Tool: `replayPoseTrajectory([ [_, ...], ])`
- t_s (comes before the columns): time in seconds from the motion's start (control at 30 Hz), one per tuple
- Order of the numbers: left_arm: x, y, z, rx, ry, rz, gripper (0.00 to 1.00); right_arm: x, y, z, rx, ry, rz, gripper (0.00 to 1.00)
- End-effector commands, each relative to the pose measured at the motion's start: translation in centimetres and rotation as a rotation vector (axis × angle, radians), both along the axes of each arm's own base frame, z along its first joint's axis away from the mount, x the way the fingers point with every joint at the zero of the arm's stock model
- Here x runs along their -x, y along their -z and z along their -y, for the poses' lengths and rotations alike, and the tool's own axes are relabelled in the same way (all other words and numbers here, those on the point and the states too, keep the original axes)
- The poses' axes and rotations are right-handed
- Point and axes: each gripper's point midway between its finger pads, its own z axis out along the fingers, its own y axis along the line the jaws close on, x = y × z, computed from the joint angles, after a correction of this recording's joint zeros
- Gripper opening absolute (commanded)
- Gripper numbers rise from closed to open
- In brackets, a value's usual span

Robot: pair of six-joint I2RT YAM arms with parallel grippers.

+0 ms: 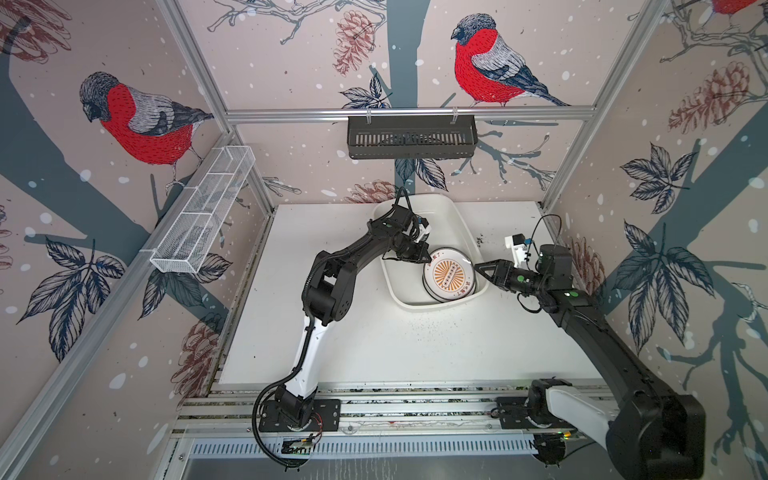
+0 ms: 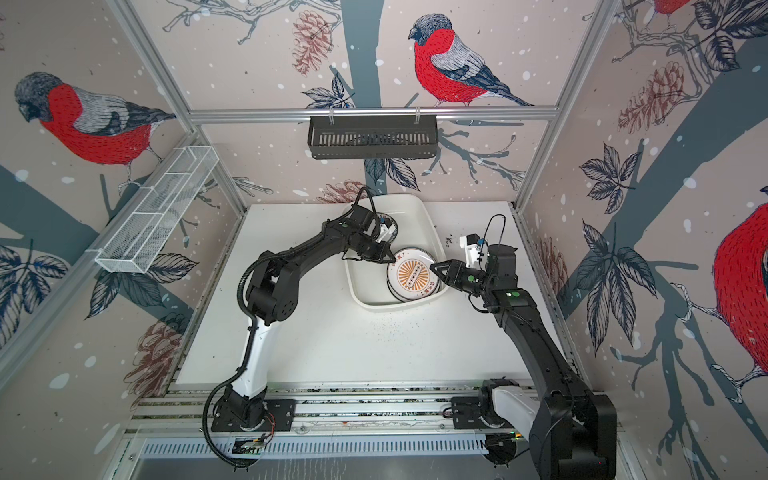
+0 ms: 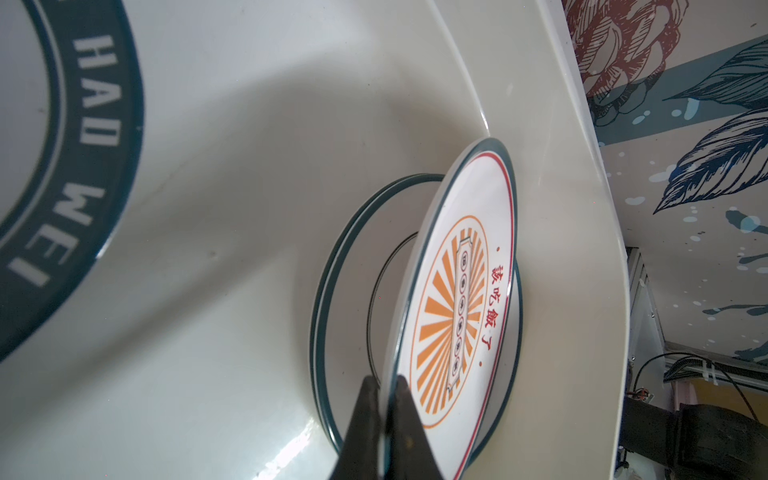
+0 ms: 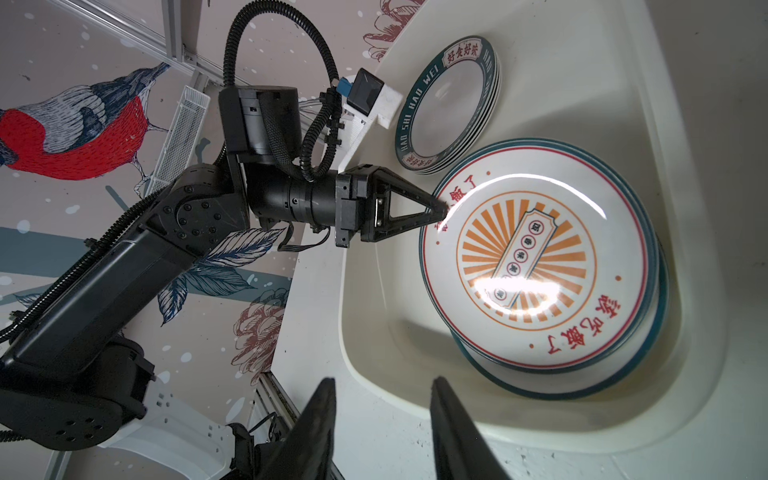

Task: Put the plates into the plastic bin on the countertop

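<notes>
At the near end of the plastic bin (image 1: 451,222), your left pincer (image 4: 441,210) is clamped on the rim of a sunburst plate (image 4: 532,266). The plate tilts over a stack of plates (image 3: 353,291) lying on the bin floor. Deeper in the bin, just beside that stack, sits a second pile of green-lettered plates (image 4: 449,104). Your right pincer (image 1: 478,266) reaches in over the bin's right rim, its jaws apart and holding nothing.

Glossy plates (image 4: 536,266), smooth glossy plastic bin (image 4: 362,324)
</notes>
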Motion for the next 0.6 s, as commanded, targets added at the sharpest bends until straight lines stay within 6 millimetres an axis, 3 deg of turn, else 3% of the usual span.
replayPoseTrajectory([
  [0.0,-0.2,0.8,-0.3,-0.035,0.0,0.02,0.12,-0.3,-0.6,-0.2,-0.015,-0.008,0.033,0.4],
  [0.3,-0.2,1.3,-0.7,-0.059,-0.01,0.024,0.16,-0.5,-0.4,-0.2,-0.017,-0.008,0.035,0.4],
  [0.57,0.2,1.8,-1.1,-0.07,-0.008,0.023,0.29,-0.5,-0.1,-0.2,-0.018,-0.008,0.033,0.4],
])
